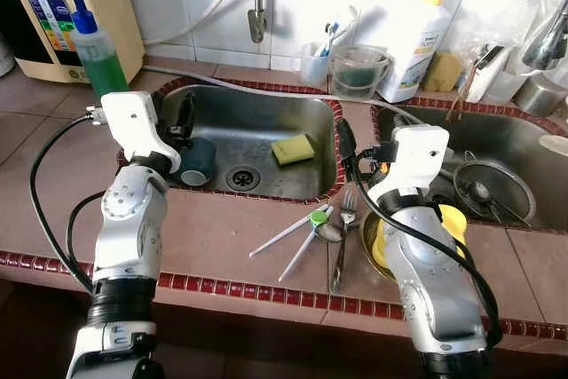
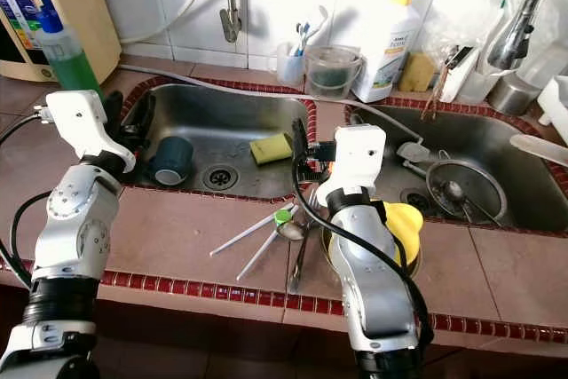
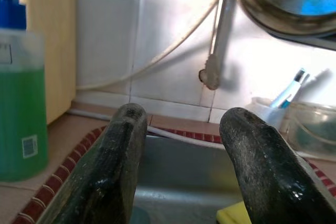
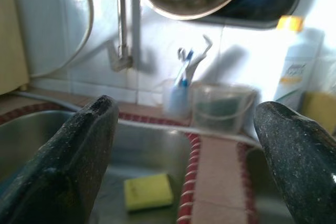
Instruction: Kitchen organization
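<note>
My left gripper (image 1: 182,118) hovers open over the left rim of the left sink (image 1: 266,99), just above a dark teal mug (image 1: 195,164) lying on the sink floor. A yellow sponge (image 1: 293,149) rests near the sink's right wall. My right gripper (image 1: 345,144) stands wide open over the tiled divider between the two sinks; from its wrist, the sponge (image 4: 148,192) lies below its fingers (image 4: 79,145). On the counter in front lie a fork (image 1: 348,210), a spoon (image 1: 330,233) and white sticks (image 1: 288,232) with a green cap. A yellow dish (image 1: 451,220) sits partly hidden under my right arm.
A green soap bottle (image 1: 99,58) and a beige appliance (image 1: 53,6) stand at the back left. A tap (image 1: 257,6), a toothbrush cup (image 1: 315,59), a clear tub (image 1: 359,73) and a white bottle (image 1: 417,42) line the back wall. The right sink (image 1: 524,130) holds a metal strainer (image 1: 493,188).
</note>
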